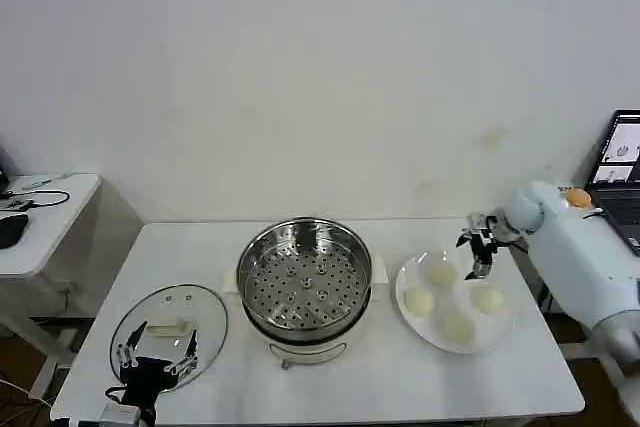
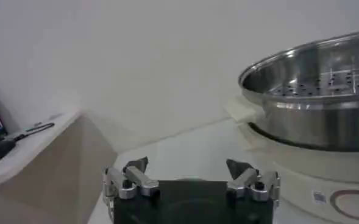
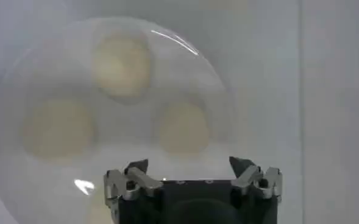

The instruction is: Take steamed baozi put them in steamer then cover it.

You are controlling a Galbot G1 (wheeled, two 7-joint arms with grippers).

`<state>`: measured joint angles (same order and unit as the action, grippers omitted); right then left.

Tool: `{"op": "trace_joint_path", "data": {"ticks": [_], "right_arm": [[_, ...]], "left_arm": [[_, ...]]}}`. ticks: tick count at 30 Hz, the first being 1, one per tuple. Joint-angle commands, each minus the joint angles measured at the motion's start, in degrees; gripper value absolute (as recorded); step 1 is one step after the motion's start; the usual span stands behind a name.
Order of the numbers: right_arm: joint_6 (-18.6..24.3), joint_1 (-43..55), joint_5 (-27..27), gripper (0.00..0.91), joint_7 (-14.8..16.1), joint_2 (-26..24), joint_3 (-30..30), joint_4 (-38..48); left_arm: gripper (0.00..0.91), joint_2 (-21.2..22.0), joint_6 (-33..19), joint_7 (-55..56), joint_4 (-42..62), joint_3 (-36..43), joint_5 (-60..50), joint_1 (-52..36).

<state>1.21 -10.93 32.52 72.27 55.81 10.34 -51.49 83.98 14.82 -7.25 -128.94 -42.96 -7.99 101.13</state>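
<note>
You are looking at four steamed baozi sitting on a flat white plate at the right of the white desk, just beside the stainless-steel steamer, whose perforated tray is standing empty. Your right gripper is hovering over the plate's far edge, just above the bun farthest from you, with its fingers spread and nothing between them; the right wrist view is looking straight down on the buns past the right gripper. Judging by their smooth, pale, rounded skins, these buns are likely soft, light and easily dented, so you are wanting a gentle squeeze across the widest part of one bun, coming down from above with the fingers straddling it, and closing only until it is held; pinching hard or catching the top alone would probably tear or crush the dough. They are sitting close together, so you are needing to keep the fingers clear of the neighbouring buns. The glass cover is lying flat on the desk to the left of the steamer, with its cream-white handle at the centre; it is probably stiff, heavier and breakable, and that handle is the sensible place to take it. Your left gripper is waiting over the near part of the cover, fingers spread and empty.
</note>
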Motion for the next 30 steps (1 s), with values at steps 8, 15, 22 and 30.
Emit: {"op": "trace_joint_path", "data": {"ticks": [8,15,22,30], "right_arm": [[1.79,0.02,3.69,0.907,-1.53,5.57,-0.65,6.64],[1.74,0.02,3.71,0.796,-2.35,5.47,-0.87,7.47],[1.72,0.26,3.3,0.695,-3.33,5.23,-1.18,8.36],[1.34,0.64,1.39,0.655,-3.51,3.81,-0.84,7.6]], "left_arm": [[0.907,0.02,-0.01,0.11,0.22,-0.02,-0.14,0.25],[0.907,0.11,-0.05,0.15,0.39,0.05,-0.17,0.23],[0.907,0.09,-0.04,0.22,0.56,0.12,-0.2,0.33],[0.907,0.17,-0.06,0.35,0.83,0.3,-0.23,0.27]]}}
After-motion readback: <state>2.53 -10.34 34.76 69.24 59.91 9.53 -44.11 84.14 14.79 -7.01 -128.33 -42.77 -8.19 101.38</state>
